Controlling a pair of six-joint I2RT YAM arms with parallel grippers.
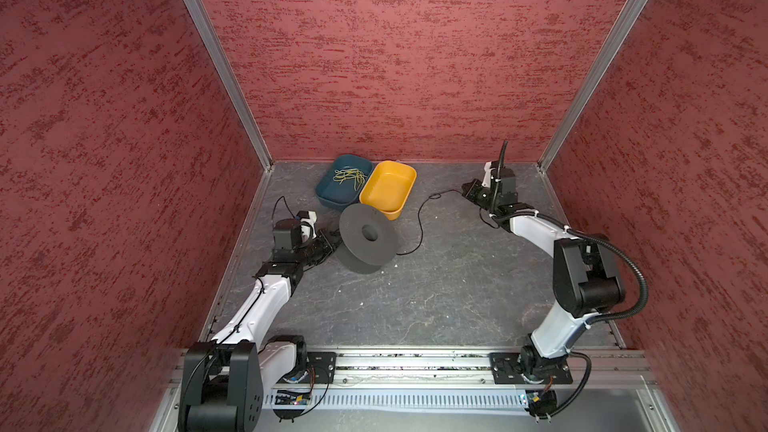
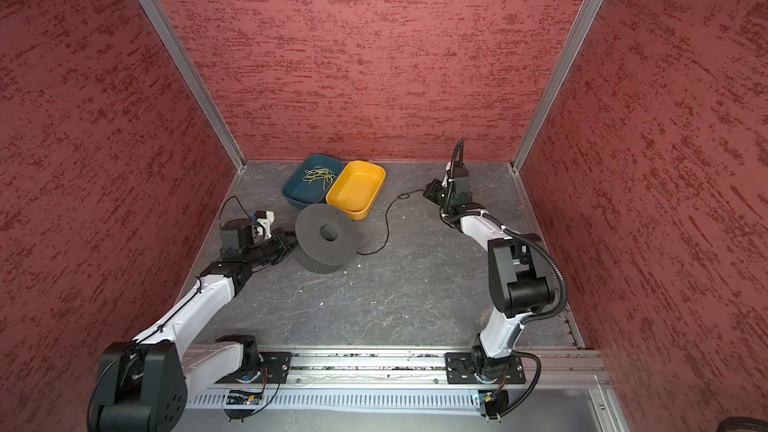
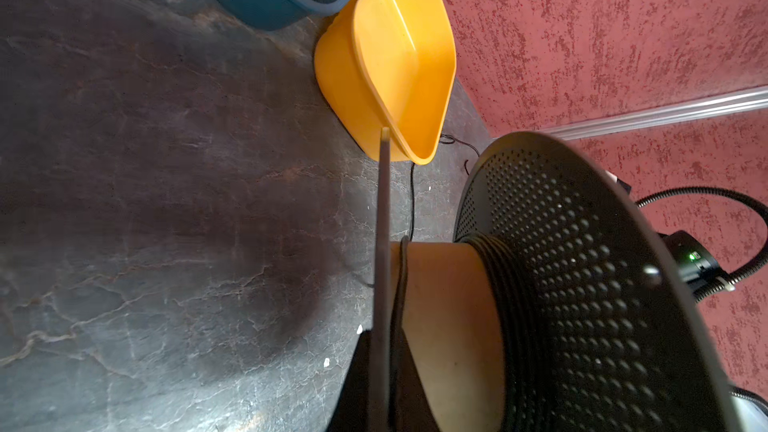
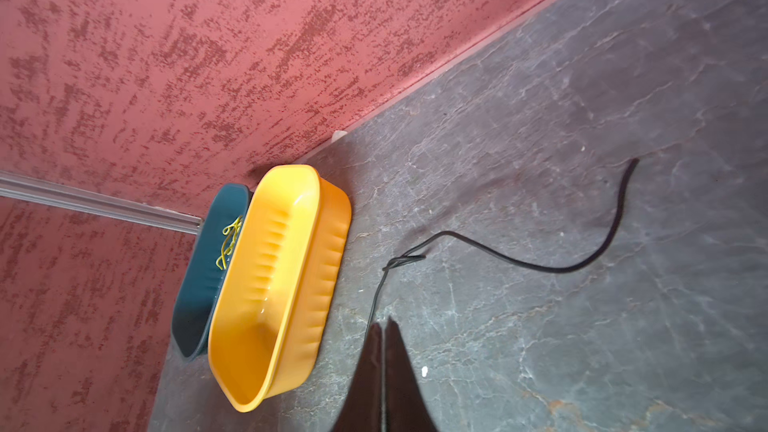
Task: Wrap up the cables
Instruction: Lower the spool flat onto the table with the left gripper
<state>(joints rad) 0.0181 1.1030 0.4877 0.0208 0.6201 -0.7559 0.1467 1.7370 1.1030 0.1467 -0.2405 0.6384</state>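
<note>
left gripper (image 1: 332, 241): clamped on the spool (image 1: 353, 224) flange
right gripper (image 4: 382, 323): jaws nearly together beside the cable (image 1: 420, 222); cannot tell if gripped
cable: partly wound on spool, rest trailing across surface (image 1: 415, 305) to right gripper

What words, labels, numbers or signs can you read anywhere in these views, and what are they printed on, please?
None: no text can be read in any view.
The spool, the yellow bin, the blue bin and the red walls show no print.
The small circuit boards below the front rail may carry markings, but they are too small to read.
</note>
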